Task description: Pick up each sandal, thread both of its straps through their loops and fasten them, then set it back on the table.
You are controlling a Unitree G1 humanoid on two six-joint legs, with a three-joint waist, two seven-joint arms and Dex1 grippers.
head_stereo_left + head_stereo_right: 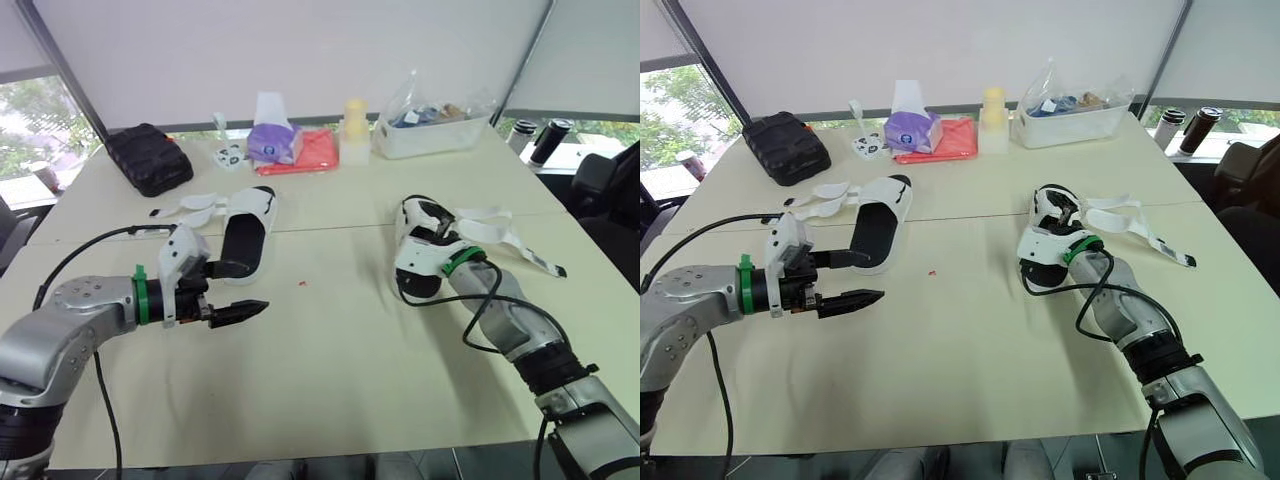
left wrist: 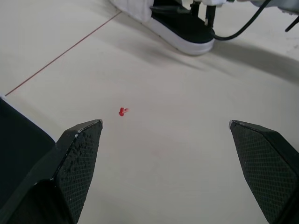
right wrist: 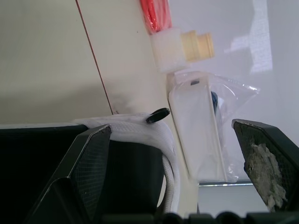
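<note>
Closest in, the left gripper (image 2: pixel 164 123) hangs low over the table (image 1: pixel 330 370) with its fingers spread wide and nothing between them but bare tabletop and a tiny red speck (image 2: pixel 122 111). Just beyond it lies the left sandal (image 1: pixel 245 235), white with a black footbed, its near end just beside one finger; whether they touch cannot be told. Its loose straps (image 1: pixel 200 205) lie flat on the table to its left, unthreaded. Across the table, the right gripper (image 3: pixel 170 126) sits at the far end of the right sandal (image 1: pixel 425 230), its fingers also set wide, with the sandal's white upper and black footbed between them and not clamped. That sandal's straps (image 1: pixel 490 230) trail open to its right. Along the far edge of the table stand a black pouch (image 1: pixel 150 158), a purple tissue pack (image 1: pixel 272 140), a red packet (image 1: pixel 315 152), a pale yellow container (image 1: pixel 355 130) and a white bin (image 1: pixel 432 135) topped with a clear bag.
</note>
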